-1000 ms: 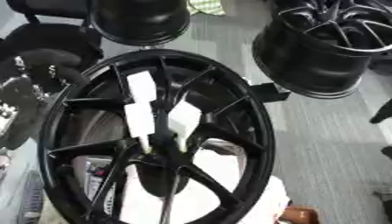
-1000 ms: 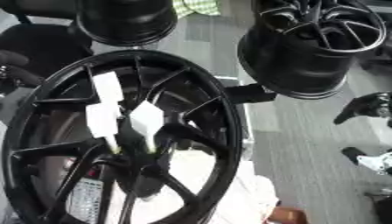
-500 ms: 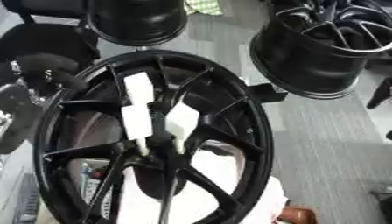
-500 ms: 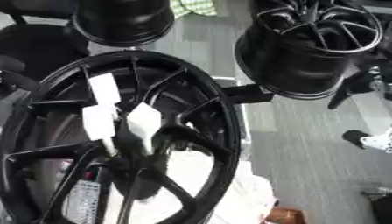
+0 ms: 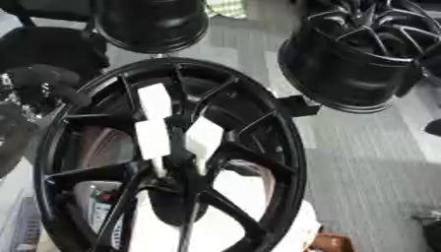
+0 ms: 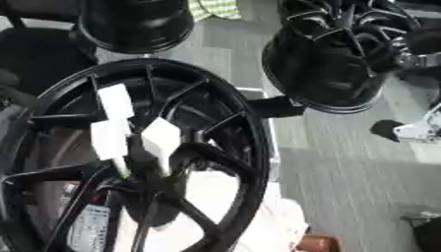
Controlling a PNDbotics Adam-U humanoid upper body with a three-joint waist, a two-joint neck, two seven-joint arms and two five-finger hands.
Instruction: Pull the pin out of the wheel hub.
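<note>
A big black spoked wheel (image 5: 258,123) stands tilted in the middle left. Three white blocks on stems stand at the dark hub (image 5: 182,165). My left hand (image 5: 41,78) is a dark blurred shape with silver parts at the left edge, just outside the wheel's rim. My right hand (image 6: 420,45) is black with a silver joint. It shows at the right edge in front of another wheel, far from the hub. Both hands are blurred.
A second black wheel (image 5: 362,59) lies at the upper right and a third (image 5: 151,24) at the top. A white sheet (image 5: 284,231) lies under the big wheel, with a brown thing (image 5: 331,242) beside it. The white shape (image 6: 422,129) at the right is part of my right hand, above the grey floor.
My right hand has risen along the right edge to the upper right wheel. My left hand has stayed about where it was by the rim. The whole picture has shifted slightly.
</note>
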